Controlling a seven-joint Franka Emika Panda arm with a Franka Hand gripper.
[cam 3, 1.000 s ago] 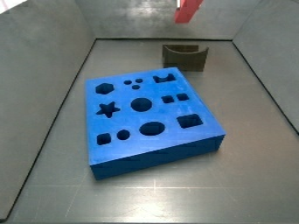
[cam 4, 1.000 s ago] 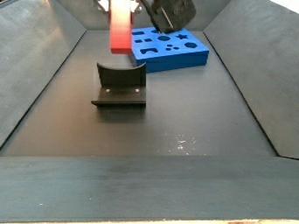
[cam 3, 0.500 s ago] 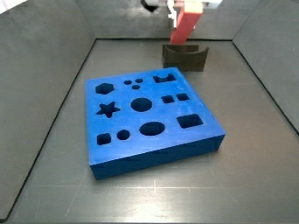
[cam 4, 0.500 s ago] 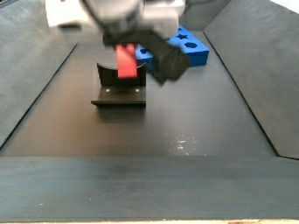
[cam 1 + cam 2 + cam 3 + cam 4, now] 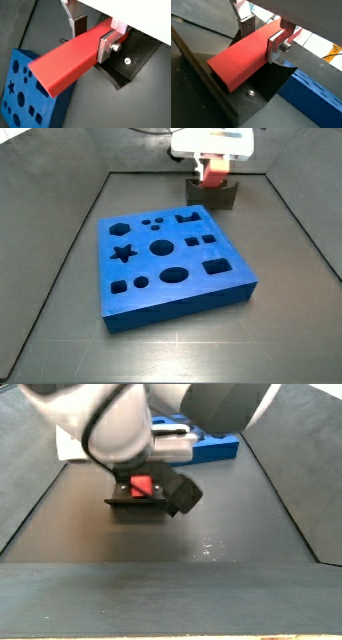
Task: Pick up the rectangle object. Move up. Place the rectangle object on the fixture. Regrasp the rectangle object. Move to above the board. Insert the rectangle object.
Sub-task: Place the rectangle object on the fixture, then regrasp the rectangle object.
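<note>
My gripper point(image 5: 93, 42) is shut on the rectangle object point(image 5: 67, 62), a red-orange bar held crosswise between the silver fingers point(image 5: 107, 46). In both side views the gripper point(image 5: 213, 168) has come down to the fixture point(image 5: 214, 196), and the bar point(image 5: 211, 175) sits low in its notch. The bar's square end face point(image 5: 139, 486) shows just above the fixture's base point(image 5: 134, 504). In a wrist view the dark fixture point(image 5: 258, 95) lies directly under the bar point(image 5: 238, 62). Whether the bar rests on it I cannot tell. The blue board point(image 5: 174, 253) lies apart, nearer the middle of the floor.
Grey walls enclose the dark floor point(image 5: 287, 328) on three sides. The board point(image 5: 201, 444) sits just behind the fixture in a side view, and its holed top point(image 5: 20, 95) shows beside the bar. The arm's body point(image 5: 134, 424) fills the space above the fixture.
The gripper has descended with the bar from high above the fixture down into its notch. The bar has turned only a little on its way down to the fixture.
</note>
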